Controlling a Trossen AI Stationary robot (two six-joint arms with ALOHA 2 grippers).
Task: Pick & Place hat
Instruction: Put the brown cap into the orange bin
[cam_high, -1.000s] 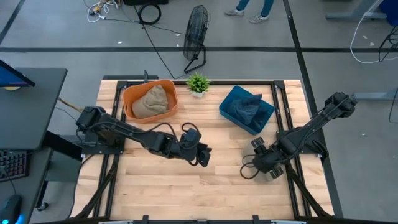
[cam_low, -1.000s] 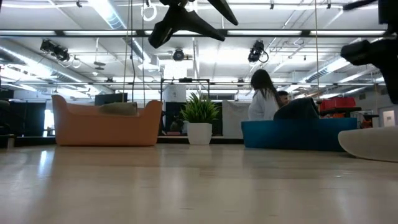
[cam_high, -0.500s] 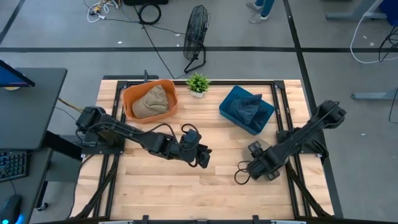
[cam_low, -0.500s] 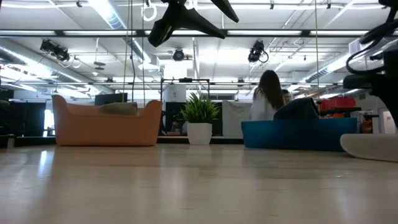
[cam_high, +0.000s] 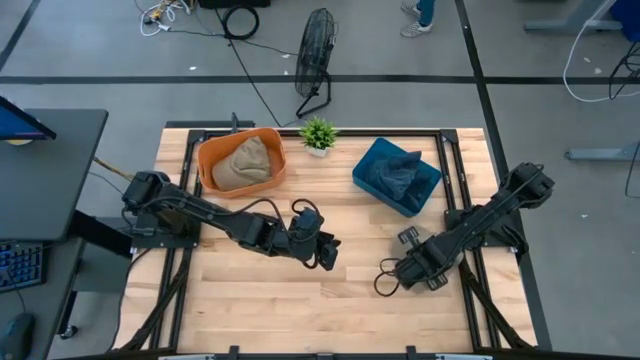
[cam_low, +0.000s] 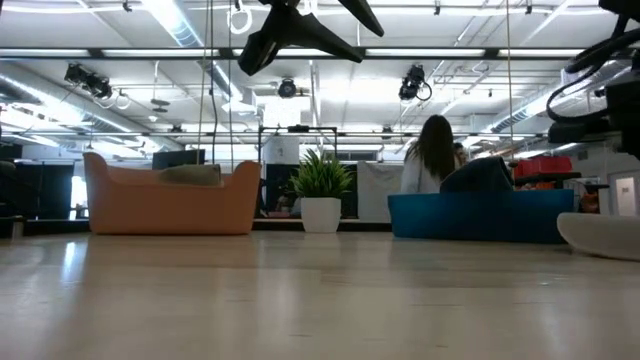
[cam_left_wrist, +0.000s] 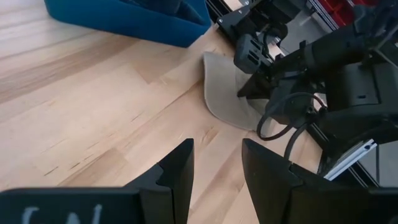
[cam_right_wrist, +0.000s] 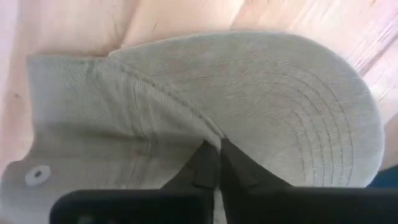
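table (cam_high: 300, 300): pale wood planks, smooth, light sheen, grain lines visible
hat (cam_right_wrist: 205, 106): beige woven cloth, matt, ribbed weave, stitched rows on brim, small metal eyelet
right gripper (cam_right_wrist: 214, 165): dark matt plastic fingers, pinched onto the hat cloth
left gripper (cam_left_wrist: 214, 168): black matt plastic, smooth
orange bin (cam_high: 240, 160): smooth plastic, matt; tan cloth seen inside
blue bin (cam_high: 395, 175): smooth plastic, matt; dark blue cloth seen inside
fan (cam_high: 315, 45): black metal wire grille

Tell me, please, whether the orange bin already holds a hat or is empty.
Not empty: the orange bin holds a tan hat lying inside its walls, visible in the high view.
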